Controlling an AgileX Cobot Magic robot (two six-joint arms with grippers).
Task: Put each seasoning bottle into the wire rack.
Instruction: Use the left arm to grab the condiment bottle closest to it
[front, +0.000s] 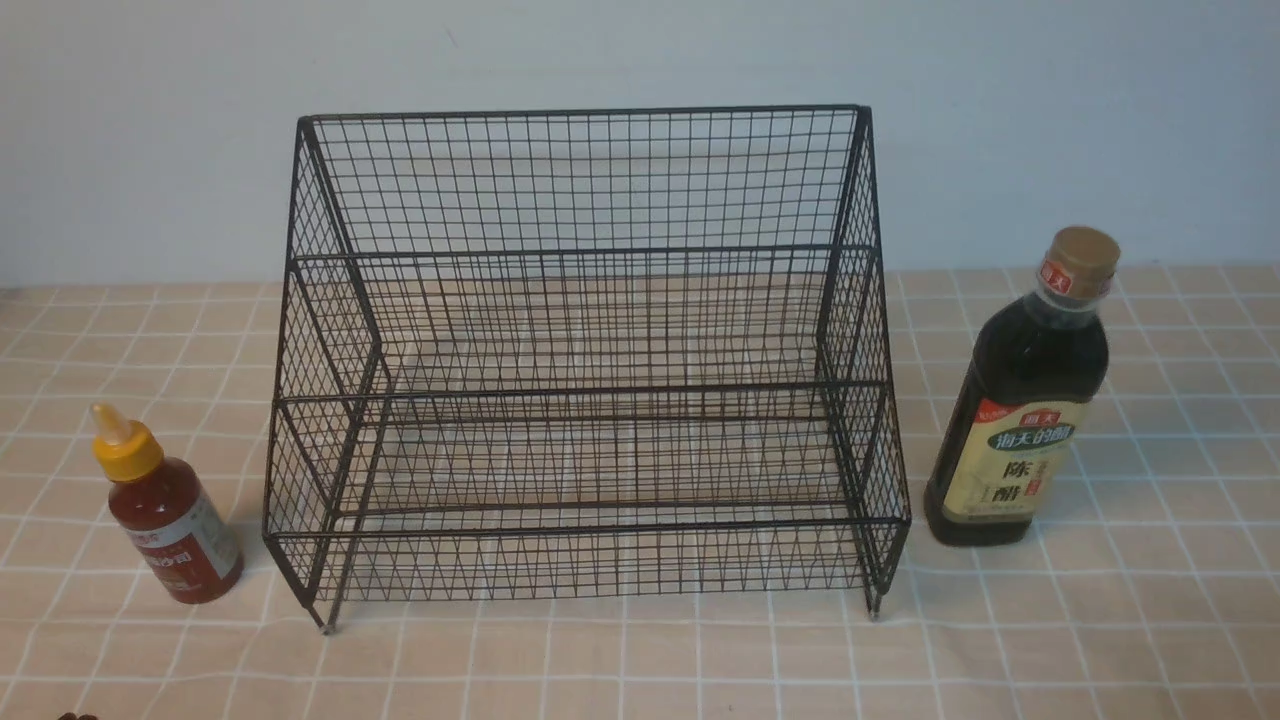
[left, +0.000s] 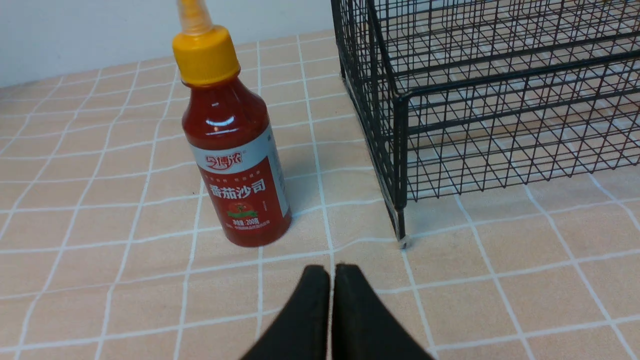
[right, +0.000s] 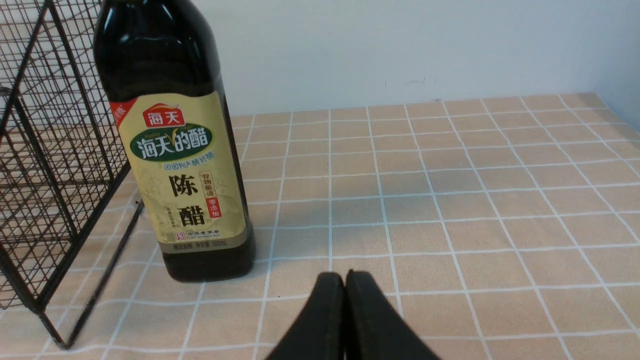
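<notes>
A black wire rack (front: 585, 400) with two stepped tiers stands in the middle of the table, nothing on its tiers. To its left stands a small red-sauce bottle (front: 170, 510) with a yellow nozzle cap, upright. To the rack's right a taller dark vinegar bottle (front: 1020, 400) with a gold cap stands upright. In the left wrist view my left gripper (left: 332, 270) is shut and empty, short of the red-sauce bottle (left: 235, 150) and the rack's corner (left: 400, 150). My right gripper (right: 345, 276) is shut and empty, short of the vinegar bottle (right: 180, 150). Of my grippers, only the left one's tip shows in the front view.
A peach tablecloth (front: 640, 670) with a white grid covers the table. A pale wall (front: 640, 60) rises close behind the rack. In the right wrist view the rack's side (right: 50, 150) stands close beside the vinegar bottle.
</notes>
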